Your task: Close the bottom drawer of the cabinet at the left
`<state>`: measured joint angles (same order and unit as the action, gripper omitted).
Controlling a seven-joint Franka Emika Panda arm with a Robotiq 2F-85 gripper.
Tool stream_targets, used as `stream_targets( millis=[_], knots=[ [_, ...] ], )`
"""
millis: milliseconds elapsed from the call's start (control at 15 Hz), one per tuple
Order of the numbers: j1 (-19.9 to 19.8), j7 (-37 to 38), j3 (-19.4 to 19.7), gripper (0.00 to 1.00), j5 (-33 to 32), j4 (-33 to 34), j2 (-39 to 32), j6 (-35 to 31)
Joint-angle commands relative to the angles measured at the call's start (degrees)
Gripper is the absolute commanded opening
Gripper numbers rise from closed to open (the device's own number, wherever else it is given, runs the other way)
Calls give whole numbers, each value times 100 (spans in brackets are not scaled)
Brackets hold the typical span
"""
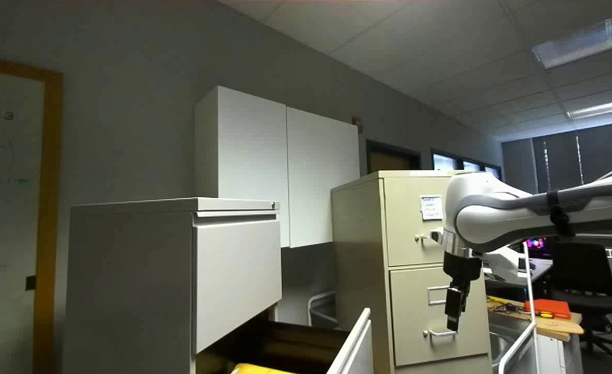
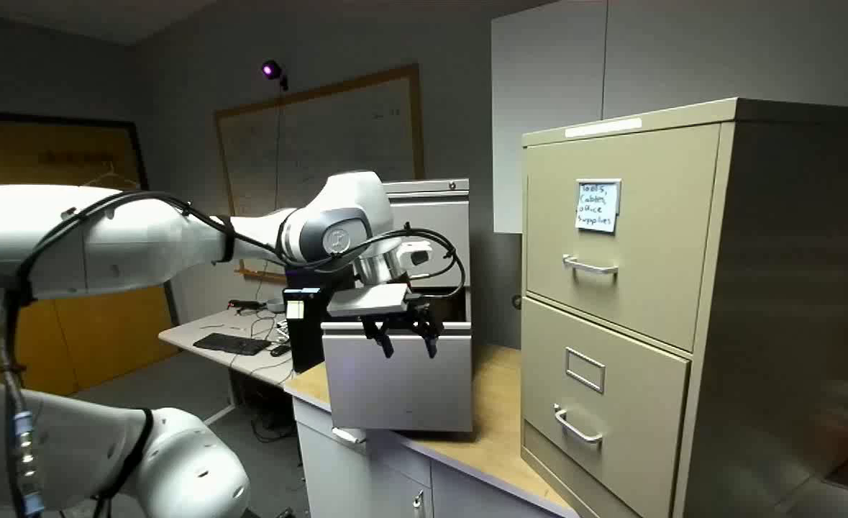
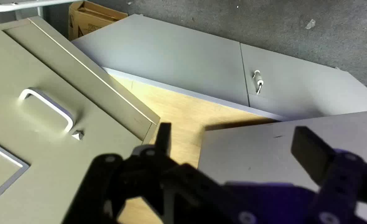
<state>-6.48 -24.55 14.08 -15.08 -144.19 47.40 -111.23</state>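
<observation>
The pale grey-white cabinet [image 1: 129,280] stands at the left in an exterior view; it also shows behind the arm in an exterior view [image 2: 427,188]. Its bottom drawer [image 1: 356,347] is pulled out, with a dark inside and something yellow in it. The plain front panel of the bottom drawer shows in an exterior view [image 2: 395,392] and in the wrist view [image 3: 248,155]. The drawer above is shut. My gripper [image 2: 410,351] points down in front of the panel, apart from it in an exterior view [image 1: 453,324]. In the wrist view the gripper [image 3: 233,133] is open and empty.
A beige filing cabinet [image 1: 435,317] with handles stands close beside, also in an exterior view [image 2: 603,288] and the wrist view [image 3: 102,149]. The cabinet stands on a wooden counter [image 2: 495,381]. A desk with a keyboard [image 2: 231,344] is behind the arm.
</observation>
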Motion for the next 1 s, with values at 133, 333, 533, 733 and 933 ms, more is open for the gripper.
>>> stream_targets(
  millis=[133, 333, 533, 733, 933],
  knots=[
    [43, 24, 26, 100, -23, 21, 9, 26],
    [44, 25, 26, 100, -24, 21, 14, 26],
    [87, 54, 120, 100, 53, 26, -143, -253],
    [185, 109, 247, 100, 270, -18, -454, -960],
    [312, 87, 349, 75, 608, -48, -940, -1754]
  ],
)
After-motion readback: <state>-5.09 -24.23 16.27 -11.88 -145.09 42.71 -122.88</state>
